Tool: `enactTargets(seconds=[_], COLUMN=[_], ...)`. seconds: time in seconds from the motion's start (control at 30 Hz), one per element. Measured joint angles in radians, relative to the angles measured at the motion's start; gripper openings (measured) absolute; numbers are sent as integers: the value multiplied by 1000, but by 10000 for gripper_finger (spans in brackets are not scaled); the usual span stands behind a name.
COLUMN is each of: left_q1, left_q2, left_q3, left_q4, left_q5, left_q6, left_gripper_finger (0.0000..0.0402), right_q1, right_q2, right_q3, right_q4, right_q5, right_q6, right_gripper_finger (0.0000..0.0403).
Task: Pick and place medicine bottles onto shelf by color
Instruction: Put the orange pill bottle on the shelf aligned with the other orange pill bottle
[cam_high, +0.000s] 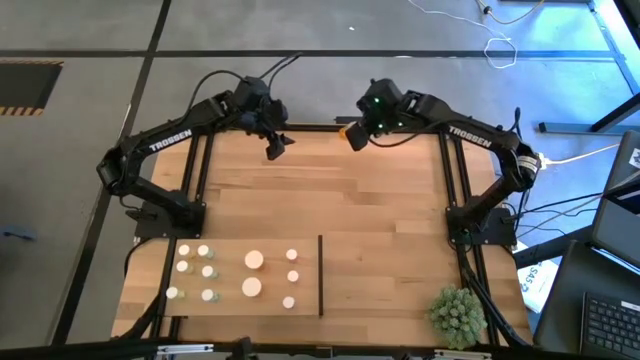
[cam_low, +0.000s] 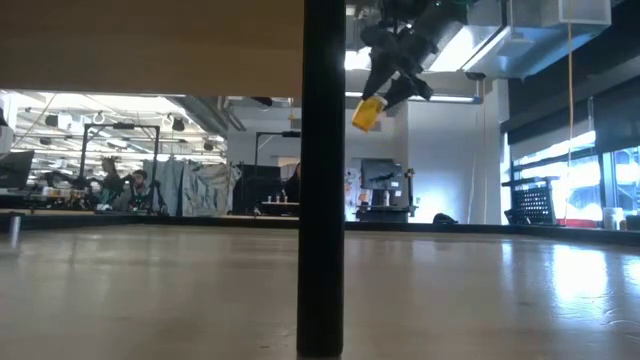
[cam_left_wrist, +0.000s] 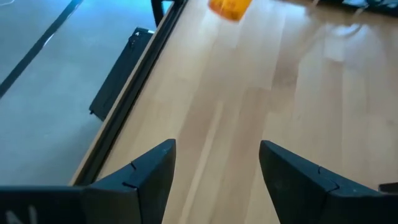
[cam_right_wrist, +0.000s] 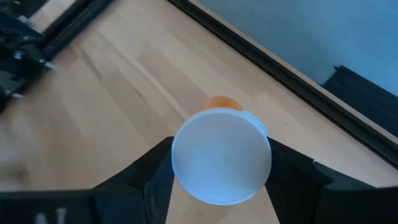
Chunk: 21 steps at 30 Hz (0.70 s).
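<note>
The big wooden table fills most of the high view. At its near edge lies the shelf, a pale flat board with a thin dark divider standing up in it. All the medicine bottles already on the shelf sit on the left side of that divider — greenish ones at the far left, then wider white-capped ones; the right side holds none. A spiky green plant ball sits at the near right corner of the table.

Both arms are up at the far edge. The right gripper holds an orange bottle by its white cap, high above the table. The left gripper hangs nearby with its fingers apart and nothing between them.

What could go wrong? The bottle hangs tilted in the low view, so it might slip out on the long trip to the shelf. Put down tilted, it might tip over — or knock bottles already standing there.
</note>
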Motion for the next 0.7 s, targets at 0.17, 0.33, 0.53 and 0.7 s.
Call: enactTargets(seconds=[0.17, 0.33, 0.53, 0.7], left_q1=[-45, -86, -122, -123], left_q2=[0, 0, 15, 49], left_q3=[0, 0, 0, 1], left_q4=[52, 159, 294, 350], left_q5=[1, 1, 3, 20], left_q6=[-21, -23, -44, -51], left_gripper_finger=[225, 225, 225, 225], right_q1=[24, 42, 69, 98], right_q2=[0, 0, 0, -1], right_q3=[0, 0, 0, 0], right_q4=[51, 112, 175, 222], right_q5=[-61, -85, -85, -87], right_q6=[-28, -91, -175, -219], right_gripper_finger=[211, 211, 211, 211])
